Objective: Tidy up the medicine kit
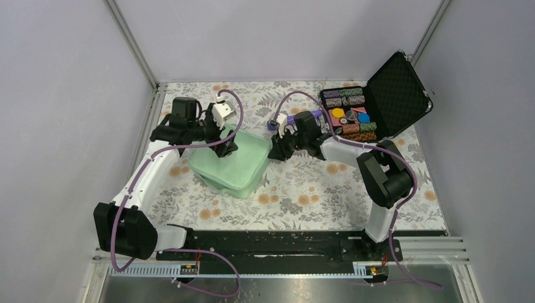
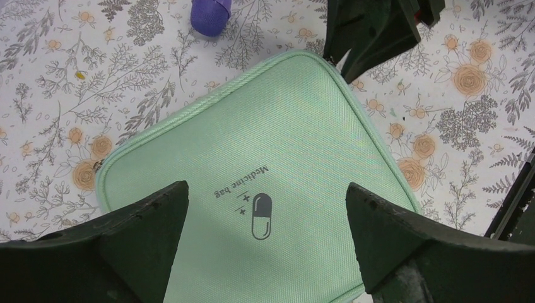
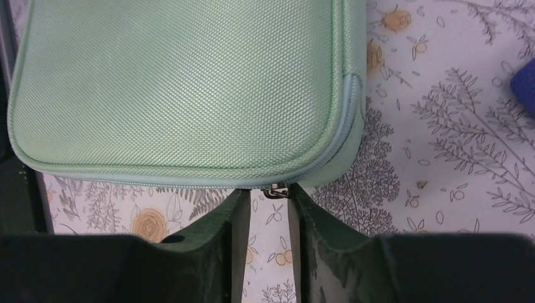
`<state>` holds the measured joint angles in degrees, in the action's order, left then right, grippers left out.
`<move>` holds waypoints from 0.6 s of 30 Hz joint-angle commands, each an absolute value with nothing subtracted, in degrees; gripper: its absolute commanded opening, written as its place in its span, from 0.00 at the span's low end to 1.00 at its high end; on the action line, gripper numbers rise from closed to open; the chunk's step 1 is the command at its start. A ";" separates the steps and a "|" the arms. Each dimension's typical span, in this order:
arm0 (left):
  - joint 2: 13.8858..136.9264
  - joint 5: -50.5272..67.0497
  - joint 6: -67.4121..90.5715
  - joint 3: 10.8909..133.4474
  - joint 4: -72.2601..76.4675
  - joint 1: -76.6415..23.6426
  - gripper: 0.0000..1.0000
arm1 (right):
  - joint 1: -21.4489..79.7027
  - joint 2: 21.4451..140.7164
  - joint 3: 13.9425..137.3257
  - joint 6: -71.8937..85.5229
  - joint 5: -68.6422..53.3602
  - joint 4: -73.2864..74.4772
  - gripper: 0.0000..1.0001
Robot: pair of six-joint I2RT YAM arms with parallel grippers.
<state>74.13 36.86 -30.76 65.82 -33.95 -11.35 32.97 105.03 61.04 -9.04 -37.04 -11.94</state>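
The medicine kit (image 1: 235, 165) is a mint-green rounded-square case lying closed on the flowered cloth. Its lid shows a dark pill logo (image 2: 260, 215) in the left wrist view. My left gripper (image 1: 222, 144) hovers over the kit's far left part, jaws wide open (image 2: 266, 188) and empty. My right gripper (image 1: 277, 150) is at the kit's right corner. In the right wrist view its fingers stand a narrow gap apart (image 3: 270, 193), with the metal zipper pull (image 3: 276, 192) at the tips, against the right finger and not clamped. The kit (image 3: 176, 82) fills the upper part of that view.
A black foam-lined case (image 1: 397, 95) stands open at the back right, holding colourful pieces (image 1: 350, 115). A small purple object (image 1: 282, 120) lies behind the right gripper; it also shows in the left wrist view (image 2: 211, 14). Metal frame posts and grey walls surround the table.
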 commanded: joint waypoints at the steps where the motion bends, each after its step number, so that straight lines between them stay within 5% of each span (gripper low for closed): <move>1: 71.38 38.10 -31.92 64.28 -31.40 -11.51 0.93 | 34.41 105.49 66.96 -9.81 -40.34 -9.56 0.30; 9: 68.48 38.60 -33.32 59.96 -30.65 -11.51 0.93 | 34.80 103.58 65.31 -15.04 -39.35 -4.58 0.00; 18: 63.39 42.74 -70.54 56.75 -52.14 -11.74 0.96 | 34.80 99.36 62.13 -15.78 -39.02 -0.41 0.00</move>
<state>66.17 38.44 -50.48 58.17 -42.37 -11.35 33.98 102.72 62.50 -14.79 -37.58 -3.64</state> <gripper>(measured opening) 0.949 0.018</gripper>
